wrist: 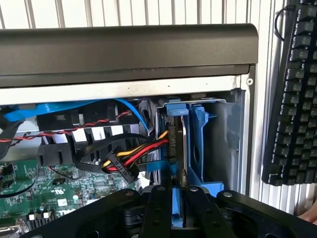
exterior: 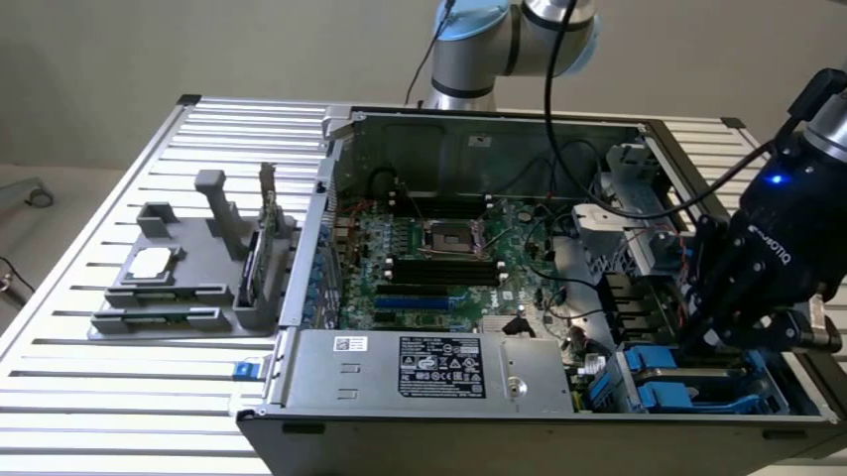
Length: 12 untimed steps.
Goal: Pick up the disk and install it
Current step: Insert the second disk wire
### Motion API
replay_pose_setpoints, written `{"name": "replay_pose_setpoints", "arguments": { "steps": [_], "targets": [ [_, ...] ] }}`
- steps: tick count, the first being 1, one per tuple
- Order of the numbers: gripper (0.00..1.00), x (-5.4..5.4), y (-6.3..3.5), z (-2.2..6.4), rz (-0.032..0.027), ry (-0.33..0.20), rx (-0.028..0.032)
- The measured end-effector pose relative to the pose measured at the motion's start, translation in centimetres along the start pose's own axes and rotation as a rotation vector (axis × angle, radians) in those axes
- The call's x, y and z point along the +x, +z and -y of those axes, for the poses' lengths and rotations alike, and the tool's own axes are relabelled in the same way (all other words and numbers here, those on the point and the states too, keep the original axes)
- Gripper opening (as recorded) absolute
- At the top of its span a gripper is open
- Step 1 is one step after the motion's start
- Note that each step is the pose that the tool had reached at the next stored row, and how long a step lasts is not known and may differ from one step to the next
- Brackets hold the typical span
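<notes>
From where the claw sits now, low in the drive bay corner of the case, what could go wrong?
1. The claw is closed on the disk by its blue carrier edge; the narrow hold could let it tilt and jam against the bay wall.
2. The red, yellow and black power cable lies right beside the disk and could get pinched.
3. In the exterior view the claw is close to the case's wiring, so it could snag.

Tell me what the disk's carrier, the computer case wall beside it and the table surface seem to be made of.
The disk's carrier: likely plastic, a bright uniform blue with a molded look and a soft sheen. The computer case wall: apparently sheet metal, dull grey with a thin folded edge. The table: probably aluminium, pale silver slats with parallel grooves that catch the light.
</notes>
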State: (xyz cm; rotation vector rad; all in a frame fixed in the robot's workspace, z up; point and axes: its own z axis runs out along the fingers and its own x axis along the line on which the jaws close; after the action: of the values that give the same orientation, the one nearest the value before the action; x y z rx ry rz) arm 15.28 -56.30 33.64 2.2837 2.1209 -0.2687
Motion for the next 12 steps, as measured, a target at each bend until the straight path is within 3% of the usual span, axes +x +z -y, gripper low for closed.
{"name": "replay_pose_setpoints", "arguments": {
  "steps": [12],
  "targets": [
    [0.16,-0.31,0.1,-0.18,-0.0087,-0.001,0.0035]
  ]
}}
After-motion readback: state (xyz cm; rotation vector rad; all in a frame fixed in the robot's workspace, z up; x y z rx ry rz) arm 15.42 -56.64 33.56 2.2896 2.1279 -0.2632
